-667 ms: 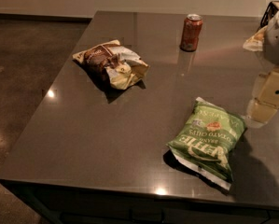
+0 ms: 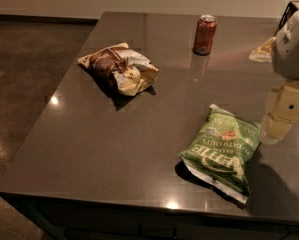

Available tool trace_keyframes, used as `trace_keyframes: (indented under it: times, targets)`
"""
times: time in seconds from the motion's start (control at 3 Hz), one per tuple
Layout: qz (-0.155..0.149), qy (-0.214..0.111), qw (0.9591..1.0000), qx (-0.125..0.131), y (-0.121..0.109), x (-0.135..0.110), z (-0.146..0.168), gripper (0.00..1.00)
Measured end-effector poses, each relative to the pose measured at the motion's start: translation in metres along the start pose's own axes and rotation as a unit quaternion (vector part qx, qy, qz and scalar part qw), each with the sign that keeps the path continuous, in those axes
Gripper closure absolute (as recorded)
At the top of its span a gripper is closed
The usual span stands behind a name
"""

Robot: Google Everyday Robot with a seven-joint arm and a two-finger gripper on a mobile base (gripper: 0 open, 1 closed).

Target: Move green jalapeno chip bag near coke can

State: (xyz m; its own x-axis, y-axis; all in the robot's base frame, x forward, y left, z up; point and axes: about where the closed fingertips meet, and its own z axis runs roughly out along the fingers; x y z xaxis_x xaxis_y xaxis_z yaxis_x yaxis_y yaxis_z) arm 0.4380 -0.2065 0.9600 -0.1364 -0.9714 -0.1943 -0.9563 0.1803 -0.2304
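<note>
The green jalapeno chip bag (image 2: 222,151) lies flat on the dark table (image 2: 114,149) at the front right, its white lettering upside down to me. The coke can (image 2: 204,34) stands upright at the back of the table, well beyond the bag. My gripper (image 2: 281,115) hangs at the right edge of the view, just right of the bag's upper corner and a little above the table. It holds nothing that I can see. The white arm (image 2: 294,49) rises above it.
A brown and cream bag (image 2: 120,68) lies crumpled at the back left of the table. The pale shape at the far right is a finger of my gripper. The table's left and front edges drop to a dark floor (image 2: 24,79).
</note>
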Motion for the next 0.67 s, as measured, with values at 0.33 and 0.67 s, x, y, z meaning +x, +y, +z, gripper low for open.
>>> trace_keyframes:
  times: [0.33,0.67]
  targets:
    - [-0.069,-0.007,0.9970,-0.033,0.014,-0.004,0.034,0.00]
    - [-0.141,-0.020,0.9876,-0.067,0.023,-0.002,0.063,0.00]
